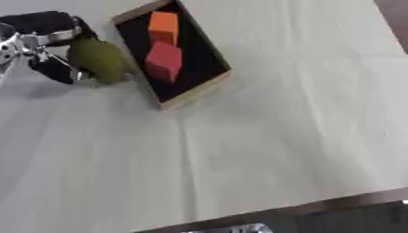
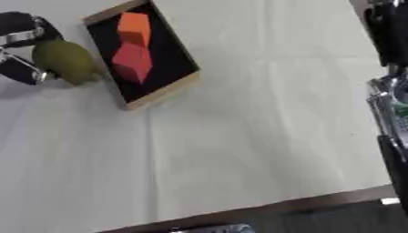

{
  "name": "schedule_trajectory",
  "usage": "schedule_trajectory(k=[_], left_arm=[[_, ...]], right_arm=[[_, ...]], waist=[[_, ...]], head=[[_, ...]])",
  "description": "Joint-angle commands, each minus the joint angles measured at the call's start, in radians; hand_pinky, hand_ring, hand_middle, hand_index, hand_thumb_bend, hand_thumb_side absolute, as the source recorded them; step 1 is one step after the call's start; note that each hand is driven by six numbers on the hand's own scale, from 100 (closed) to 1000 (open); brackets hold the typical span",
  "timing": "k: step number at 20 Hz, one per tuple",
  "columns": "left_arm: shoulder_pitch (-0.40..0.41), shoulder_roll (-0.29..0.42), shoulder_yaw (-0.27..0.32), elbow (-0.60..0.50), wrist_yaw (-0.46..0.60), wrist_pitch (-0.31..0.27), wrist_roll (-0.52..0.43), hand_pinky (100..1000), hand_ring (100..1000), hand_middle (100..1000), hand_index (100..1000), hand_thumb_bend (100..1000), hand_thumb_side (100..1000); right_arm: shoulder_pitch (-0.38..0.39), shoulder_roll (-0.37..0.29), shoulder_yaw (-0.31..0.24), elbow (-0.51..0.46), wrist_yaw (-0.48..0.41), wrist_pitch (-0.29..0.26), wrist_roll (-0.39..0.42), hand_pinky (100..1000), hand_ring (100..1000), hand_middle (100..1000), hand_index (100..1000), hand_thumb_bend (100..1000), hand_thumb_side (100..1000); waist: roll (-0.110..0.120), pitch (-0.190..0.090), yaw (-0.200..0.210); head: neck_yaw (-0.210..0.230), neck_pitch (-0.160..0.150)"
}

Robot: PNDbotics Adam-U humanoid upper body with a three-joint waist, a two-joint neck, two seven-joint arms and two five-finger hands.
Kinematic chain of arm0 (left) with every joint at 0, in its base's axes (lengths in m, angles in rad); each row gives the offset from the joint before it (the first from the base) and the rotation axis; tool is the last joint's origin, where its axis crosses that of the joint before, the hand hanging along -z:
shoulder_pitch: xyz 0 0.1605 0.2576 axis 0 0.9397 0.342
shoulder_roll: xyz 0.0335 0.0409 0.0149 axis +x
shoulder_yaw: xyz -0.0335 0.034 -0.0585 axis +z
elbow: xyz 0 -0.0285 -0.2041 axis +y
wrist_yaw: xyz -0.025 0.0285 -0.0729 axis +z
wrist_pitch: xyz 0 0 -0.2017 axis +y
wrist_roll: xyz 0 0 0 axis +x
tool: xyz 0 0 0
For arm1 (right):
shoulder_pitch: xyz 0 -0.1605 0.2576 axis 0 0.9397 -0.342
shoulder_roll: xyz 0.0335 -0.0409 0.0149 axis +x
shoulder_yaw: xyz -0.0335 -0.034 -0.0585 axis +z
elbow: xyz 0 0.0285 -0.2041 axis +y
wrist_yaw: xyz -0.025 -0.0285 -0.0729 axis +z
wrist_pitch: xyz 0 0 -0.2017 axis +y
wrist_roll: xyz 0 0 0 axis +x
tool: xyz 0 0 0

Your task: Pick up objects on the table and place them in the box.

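An olive-green rounded fruit point(image 1: 99, 59) sits at the upper left, just left of the box, low over the white cloth. My left hand point(image 1: 49, 43) comes in from the left edge, its black fingers curled around the fruit's left end. The box point(image 1: 196, 90) is a flat tray with a wooden rim and a black floor, lying askew. An orange block point(image 1: 163, 25) and a red block point(image 1: 164, 60) lie inside it. My right hand point(image 2: 390, 98) shows only as black and silver parts along the right edge of the right eye view, far from the box.
A white cloth point(image 1: 263, 136) covers the table. The table's dark front edge point(image 1: 318, 210) runs across the bottom. The right edge of the cloth meets a dark strip at the top right corner.
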Motion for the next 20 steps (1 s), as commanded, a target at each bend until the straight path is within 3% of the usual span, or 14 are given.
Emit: schedule_trajectory(k=[1, 11, 20], left_arm=[[-0.028, 0.030, 0.023, -0.048, 0.017, 0.012, 0.005, 711, 616, 544, 680, 100, 100], [-0.112, 0.010, 0.064, -0.120, 0.035, 0.044, 0.001, 702, 589, 531, 674, 100, 100], [-0.201, -0.093, 0.075, 0.007, -0.049, 0.082, 0.052, 703, 593, 539, 684, 102, 100]], right_arm=[[-0.006, -0.017, -0.013, -0.015, -0.004, 0.001, -0.003, 861, 782, 761, 888, 100, 656], [-0.005, -0.026, -0.012, -0.015, -0.003, -0.001, -0.001, 861, 783, 761, 887, 100, 653], [-0.009, -0.024, -0.007, -0.015, -0.006, 0.000, 0.006, 862, 783, 760, 887, 100, 655]], waist=[[0.000, -0.028, 0.002], [0.000, -0.036, 0.010], [0.007, -0.034, -0.003]], head=[[-0.002, -0.010], [-0.008, -0.013], [-0.001, -0.018]])
